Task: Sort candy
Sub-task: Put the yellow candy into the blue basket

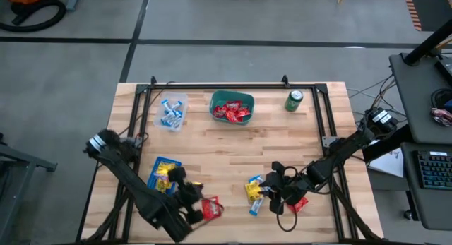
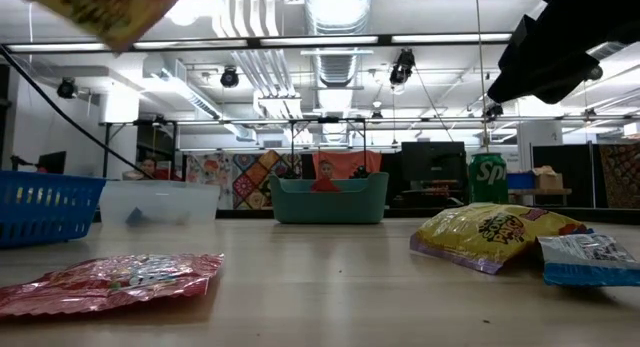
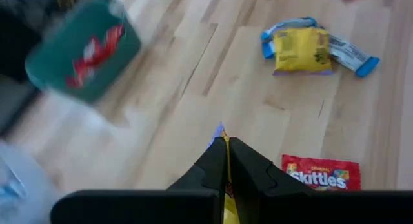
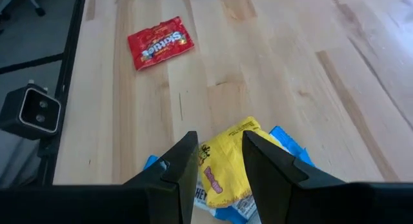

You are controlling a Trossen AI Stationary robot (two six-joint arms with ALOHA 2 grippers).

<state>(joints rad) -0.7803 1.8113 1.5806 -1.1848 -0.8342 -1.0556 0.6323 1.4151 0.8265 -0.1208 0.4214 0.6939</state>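
On the wooden table (image 1: 233, 150), loose candy (image 1: 254, 190) lies lower centre. The left tool (image 3: 226, 161) pinches a yellow packet (image 3: 225, 208); it should clear the blue basket (image 1: 164, 165) rim before releasing. The right tool (image 4: 218, 158) hangs spread over the pile.

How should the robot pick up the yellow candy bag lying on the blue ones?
Probably from straight above, pinching its puffy middle across the short width. The yellow packet lies flat over blue-and-white wrappers, so its edges offer little to catch. The right gripper hangs open right over it; the left gripper holds another yellow packet.
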